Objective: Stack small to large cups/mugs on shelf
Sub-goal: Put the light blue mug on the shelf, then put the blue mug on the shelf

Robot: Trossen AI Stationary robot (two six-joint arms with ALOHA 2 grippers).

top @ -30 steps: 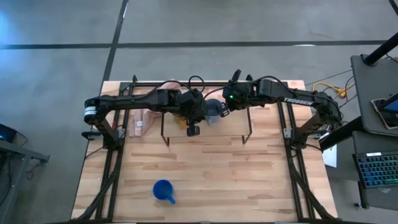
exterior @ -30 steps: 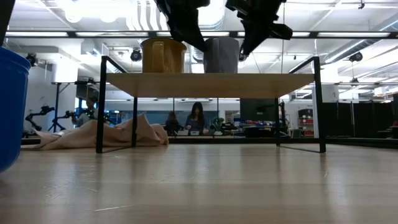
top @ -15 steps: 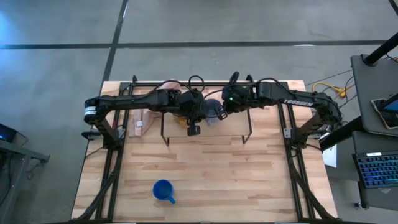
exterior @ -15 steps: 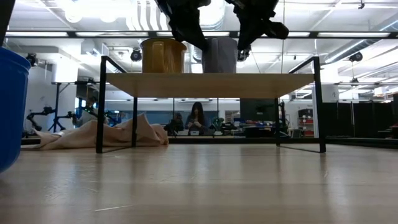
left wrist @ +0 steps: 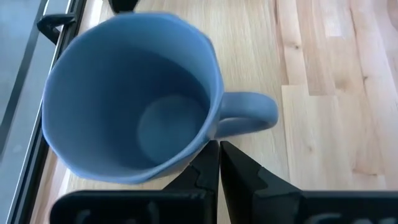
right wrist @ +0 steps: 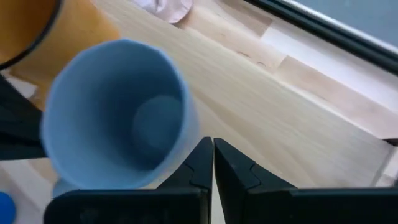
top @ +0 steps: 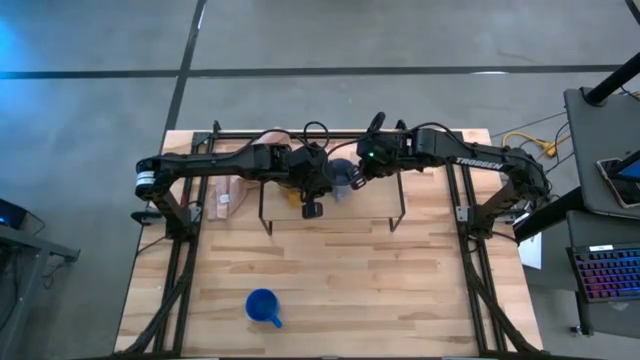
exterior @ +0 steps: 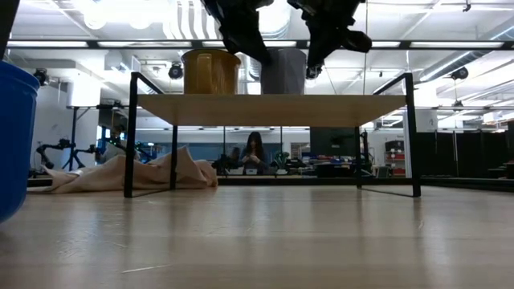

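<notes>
The pale grey-blue mug (top: 341, 178) stands upright on the shelf's wood plank (exterior: 273, 100). It also shows from above in the left wrist view (left wrist: 130, 106) and the right wrist view (right wrist: 118, 112). The yellow mug (exterior: 210, 71) stands on the plank to its left, mostly under my left arm in the high view. The bright blue mug (top: 262, 305) stands on the table near its front edge. My left gripper (left wrist: 219, 149) is shut at the grey-blue mug's wall by the handle (left wrist: 249, 115). My right gripper (right wrist: 212, 146) is shut beside the mug's opposite wall. My left gripper's shut fingertips (left wrist: 211, 152) lie against the grey-blue mug's outer wall (left wrist: 202, 140), just beside the handle's root, coming slanting from above on the mug's left side. The mug stands upright on the plank. My right gripper's shut fingertips (right wrist: 205, 149) stand close at the mug's outer wall (right wrist: 189, 146) below the rim; I cannot tell whether they touch it.
The shelf's black wire legs (exterior: 129, 136) stand on the tabletop. A pink cloth (exterior: 144, 172) lies on the table behind the shelf at the left. Bare tabletop (top: 380, 290) lies in front of the shelf. A person sits in the room beyond (exterior: 253, 152).
My right gripper has moved a little toward the table's left, closer to the grey-blue mug. My left gripper and the mugs stay where they were.
</notes>
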